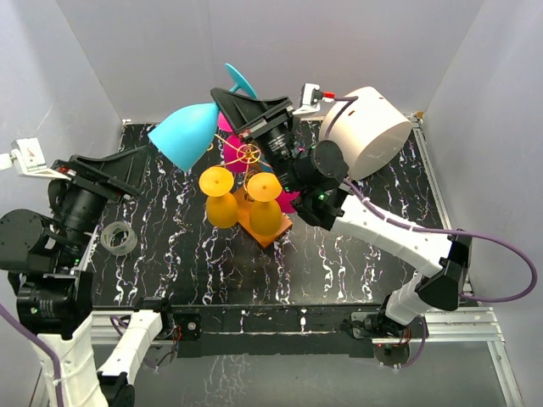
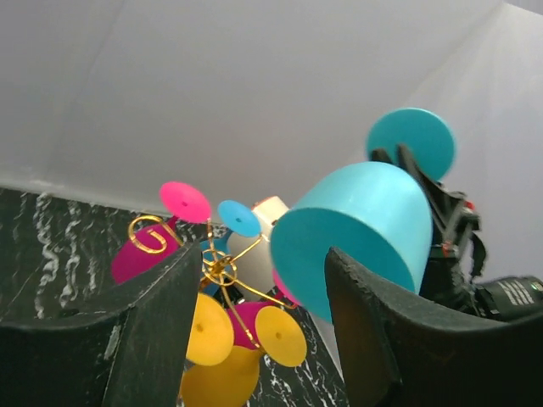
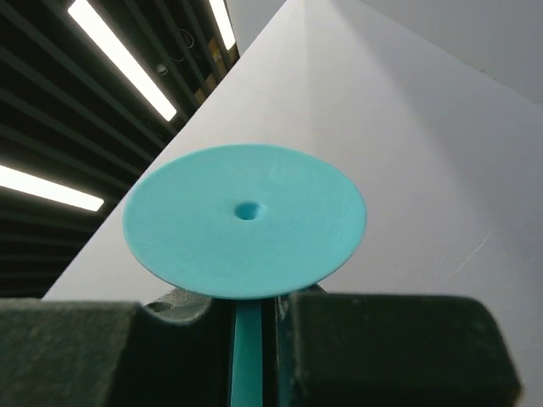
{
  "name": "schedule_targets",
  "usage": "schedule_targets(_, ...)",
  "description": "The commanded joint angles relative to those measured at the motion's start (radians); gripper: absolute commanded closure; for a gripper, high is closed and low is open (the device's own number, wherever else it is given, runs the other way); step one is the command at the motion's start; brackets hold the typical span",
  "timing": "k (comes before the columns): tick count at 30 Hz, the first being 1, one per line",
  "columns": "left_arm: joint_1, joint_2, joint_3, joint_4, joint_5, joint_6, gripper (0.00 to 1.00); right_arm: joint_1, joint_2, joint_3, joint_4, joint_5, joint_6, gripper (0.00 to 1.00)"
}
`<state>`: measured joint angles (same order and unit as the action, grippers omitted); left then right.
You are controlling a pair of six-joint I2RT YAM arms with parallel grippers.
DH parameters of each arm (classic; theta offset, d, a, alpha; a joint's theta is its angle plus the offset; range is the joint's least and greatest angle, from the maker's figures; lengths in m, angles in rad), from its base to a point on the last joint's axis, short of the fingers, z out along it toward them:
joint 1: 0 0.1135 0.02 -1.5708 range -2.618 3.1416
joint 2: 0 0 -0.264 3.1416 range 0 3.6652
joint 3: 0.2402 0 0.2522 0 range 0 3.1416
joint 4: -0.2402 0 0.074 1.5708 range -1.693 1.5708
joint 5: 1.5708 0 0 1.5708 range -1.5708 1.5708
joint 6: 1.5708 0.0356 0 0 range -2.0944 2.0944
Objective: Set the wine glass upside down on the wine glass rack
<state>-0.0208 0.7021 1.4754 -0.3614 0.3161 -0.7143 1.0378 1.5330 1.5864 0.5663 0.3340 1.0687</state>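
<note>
Turquoise, opaque, plastic-looking wine glass [image 1: 185,136]: off the black, white-veined counter [image 1: 356,246], in the air just behind and to the left of the thin gold wire wine glass rack [image 1: 249,153] on its orange square base [image 1: 276,231]. Tilted, nearly on its side, bowl mouth down and leftward, round foot [image 1: 240,80] up and back. Not yet on any arm of the rack.

Right claw [image 1: 225,97]: clamped narrow on the stem. In the right wrist view, thin turquoise stem [image 3: 246,356] pinched between the two dark fingers [image 3: 382,348], with a short bare stretch left under the foot disc. Left claw [image 2: 265,263]: spread wide, holding nothing, pointed at the rack from the left, apart from the glass.

On the rack, foot-up: two yellow glasses [image 1: 219,199] at the near side, a magenta glass [image 2: 140,254] further round, and a small blue foot [image 2: 239,218] near the hub. Little free room between them.

Handling, as a judgement only:
- Probably light and stiff, moulded plastic, so unlikely to shatter.
- Smooth and slick; a thin round stem prone to spinning or sliding in a pinch, with the wide bowl acting as a lever.
- Best hold on the stem, as at present, with bare stem kept just under the foot for the wire curl.
- Needs a slow turn to fully mouth-down before sliding in sideways.
- Rack likely springy and light, easily nudged; neighbouring glasses easily knocked.
</note>
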Motion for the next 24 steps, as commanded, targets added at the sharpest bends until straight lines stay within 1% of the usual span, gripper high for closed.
schedule_targets(1,0.004,0.015,0.115,-0.386,-0.162,-0.022,0.41,-0.014,-0.096,-0.033,0.157,-0.048,-0.236,1.0)
schedule_targets(4,0.004,0.003,0.149,-0.425,-0.174,-0.094,0.39,-0.014,-0.104,-0.059,0.178,-0.07,-0.297,1.0)
schedule_targets(7,0.004,0.004,0.174,-0.376,-0.139,-0.178,0.38,-0.013,-0.095,-0.079,0.202,-0.11,-0.33,1.0)
schedule_targets(9,0.005,0.026,0.189,-0.302,-0.037,-0.212,0.36,-0.013,-0.081,-0.082,0.209,-0.142,-0.349,1.0)
schedule_targets(12,0.005,0.056,0.19,-0.116,0.151,-0.275,0.34,-0.013,-0.05,-0.059,0.188,-0.188,-0.38,1.0)
schedule_targets(14,0.004,0.058,0.169,0.001,0.209,-0.341,0.33,-0.013,-0.029,-0.045,0.172,-0.209,-0.395,1.0)
schedule_targets(15,0.005,0.058,0.161,0.046,0.22,-0.363,0.32,-0.013,-0.017,-0.041,0.172,-0.222,-0.404,1.0)
schedule_targets(17,0.005,0.065,0.158,0.078,0.219,-0.398,0.32,-0.013,0.013,-0.019,0.152,-0.261,-0.428,1.0)
schedule_targets(21,0.005,0.089,0.16,0.053,0.212,-0.429,0.32,-0.007,0.085,0.014,0.14,-0.334,-0.461,1.0)
schedule_targets(24,0.004,0.098,0.151,0.038,0.195,-0.45,0.32,0.009,0.116,0.021,0.143,-0.341,-0.492,1.0)
